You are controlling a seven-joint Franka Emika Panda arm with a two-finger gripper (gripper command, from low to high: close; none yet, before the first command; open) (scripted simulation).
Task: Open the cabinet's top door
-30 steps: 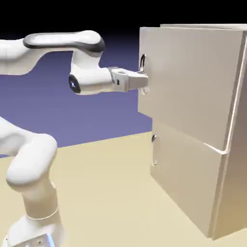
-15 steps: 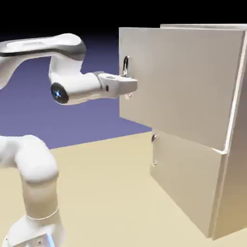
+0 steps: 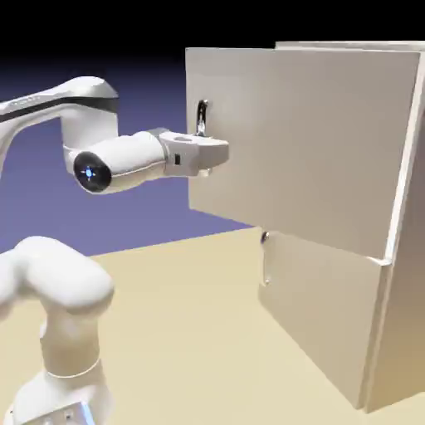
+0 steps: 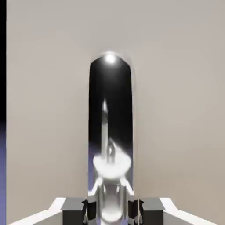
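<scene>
Now our gripper (image 3: 214,155) pinches the handle (image 3: 202,117) at the top door's (image 3: 307,141) free edge. Door partly swung; next we'd pull further outward.

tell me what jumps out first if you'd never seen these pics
The top door of the cabinet stands swung partly out toward the exterior view's left, while the lower door sits flush. The white arm reaches across to the door's free edge, its gripper at the handle. In the hand view that shiny handle fills the middle, running down between the grey fingers.
</scene>
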